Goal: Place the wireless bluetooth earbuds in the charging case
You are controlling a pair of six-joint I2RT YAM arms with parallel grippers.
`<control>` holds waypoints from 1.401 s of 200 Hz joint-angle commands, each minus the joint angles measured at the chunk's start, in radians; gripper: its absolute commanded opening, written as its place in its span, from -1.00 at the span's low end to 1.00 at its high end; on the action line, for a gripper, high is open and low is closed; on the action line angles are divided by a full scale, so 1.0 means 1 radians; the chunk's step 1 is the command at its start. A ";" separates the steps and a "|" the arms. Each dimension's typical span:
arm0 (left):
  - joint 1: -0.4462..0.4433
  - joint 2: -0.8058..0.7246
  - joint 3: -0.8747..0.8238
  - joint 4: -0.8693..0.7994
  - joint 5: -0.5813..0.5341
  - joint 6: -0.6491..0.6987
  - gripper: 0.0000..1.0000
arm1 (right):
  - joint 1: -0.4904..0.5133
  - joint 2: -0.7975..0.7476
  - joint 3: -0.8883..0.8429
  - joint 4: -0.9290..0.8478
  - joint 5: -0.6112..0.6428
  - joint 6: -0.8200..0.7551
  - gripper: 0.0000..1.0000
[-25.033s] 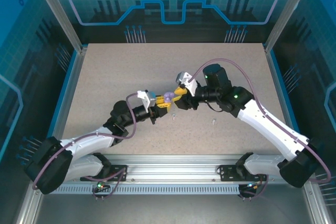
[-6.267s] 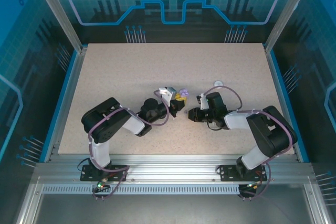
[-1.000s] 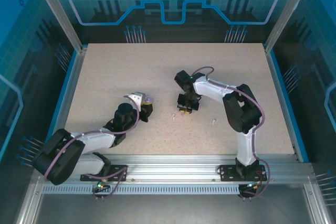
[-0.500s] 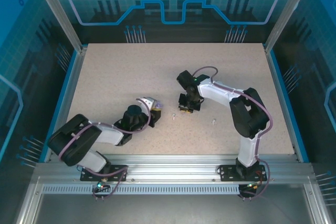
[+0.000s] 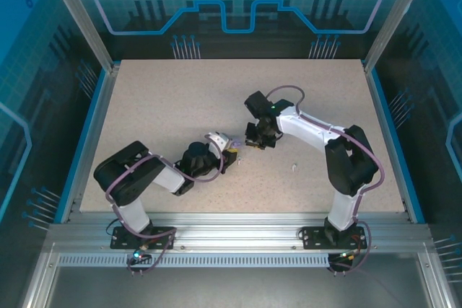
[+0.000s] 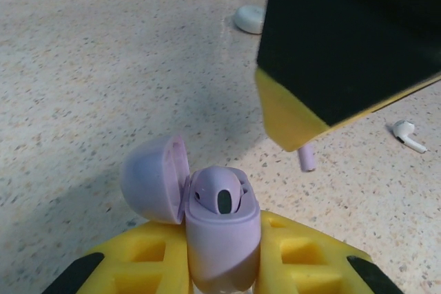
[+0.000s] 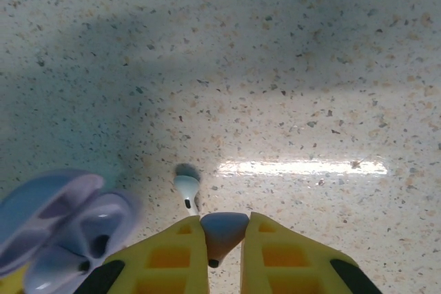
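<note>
My left gripper (image 6: 222,240) is shut on the pale purple charging case (image 6: 222,228), which stands upright between the yellow fingers with its lid (image 6: 153,178) swung open to the left. One purple earbud (image 6: 219,195) sits in the case. My right gripper (image 7: 224,231) is shut on the other purple earbud (image 7: 223,233); its stem (image 6: 306,159) pokes out below the right finger (image 6: 331,53), just above and right of the case. In the top view the left gripper (image 5: 228,155) and right gripper (image 5: 253,139) are close together at mid-table.
One white earbud (image 7: 187,189) lies on the table just ahead of the right fingers. A second white earbud (image 5: 294,167) lies to the right. A white round case (image 6: 249,18) rests farther back. Blue walls enclose the table.
My left gripper has carried the open purple case to the right, up close to the right gripper. The right gripper, still holding the purple earbud, has shifted slightly toward the back.
</note>
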 commanded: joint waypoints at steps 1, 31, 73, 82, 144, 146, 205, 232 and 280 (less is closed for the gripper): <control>-0.013 0.029 0.032 0.057 0.040 0.029 -0.55 | 0.008 -0.028 0.039 -0.014 0.019 -0.010 -0.73; -0.020 0.058 0.032 0.095 0.047 0.028 -0.55 | 0.005 -0.028 0.058 -0.018 0.018 -0.014 -0.73; -0.027 0.087 0.036 0.140 0.051 0.023 -0.55 | 0.005 -0.023 0.071 -0.014 0.005 -0.010 -0.73; -0.028 0.091 0.039 0.143 0.052 0.021 -0.55 | 0.005 -0.022 0.074 -0.012 -0.001 -0.010 -0.73; -0.027 0.110 0.043 0.202 0.042 0.008 -0.54 | 0.005 -0.027 0.076 0.000 -0.023 0.003 -0.72; -0.028 0.110 0.043 0.204 0.041 0.007 -0.54 | 0.004 -0.026 0.075 0.000 -0.024 0.003 -0.73; -0.027 0.134 0.041 0.280 0.023 -0.011 -0.54 | 0.005 -0.046 0.055 0.015 -0.045 0.015 -0.72; -0.028 0.135 0.044 0.289 0.023 -0.012 -0.54 | 0.005 -0.051 0.047 0.015 -0.047 0.017 -0.72; -0.028 0.114 0.041 0.290 0.020 -0.009 -0.54 | 0.005 -0.047 0.043 0.019 -0.055 0.013 -0.73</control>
